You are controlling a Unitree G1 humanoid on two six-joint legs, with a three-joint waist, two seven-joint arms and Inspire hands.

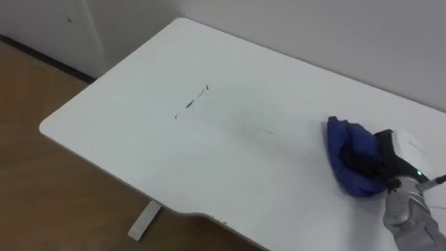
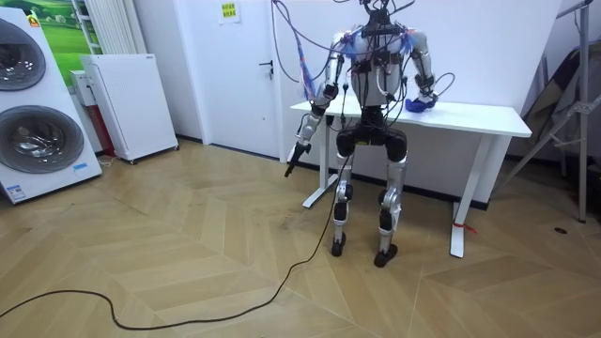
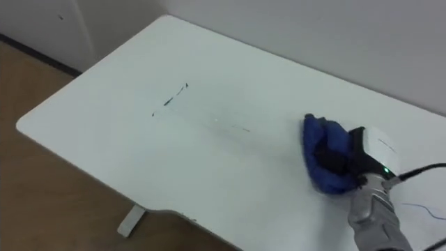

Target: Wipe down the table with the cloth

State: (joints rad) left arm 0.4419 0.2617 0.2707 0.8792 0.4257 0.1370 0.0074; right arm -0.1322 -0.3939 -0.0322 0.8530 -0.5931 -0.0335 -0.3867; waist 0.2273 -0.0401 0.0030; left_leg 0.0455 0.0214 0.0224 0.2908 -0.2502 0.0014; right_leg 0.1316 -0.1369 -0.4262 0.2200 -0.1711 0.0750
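The right hand (image 1: 385, 157) rests on the counter (image 1: 139, 125) at the right of the eye views, its dark fingers (image 1: 362, 164) curled into a bunched blue cloth (image 1: 345, 148) and clamped on it. The cloth lies heaped on the white top, right of the middle and well in from the near edge, with most of its bulk to the left of the hand and under it.

Left of the cloth and well apart from it, a short dark mark (image 1: 197, 97) runs slantwise across the top, with a small dot just beside its near end. A fainter thin line (image 1: 251, 128) lies between that mark and the cloth. A thin blue scribble (image 3: 419, 208) shows on the top near the right edge, just beside the forearm.

In the room view the robot stands upright at the counter's near side with its back to the camera. Its left arm hangs down at its side, with the left hand (image 2: 300, 153) by the counter's left end; whether its fingers are apart or together I cannot tell.

At the room view's left stand two stacked washers (image 2: 28, 103) with round doors closed; what is in the drums cannot be made out. Beside them stands a white cabinet (image 2: 131, 103), closed as well.
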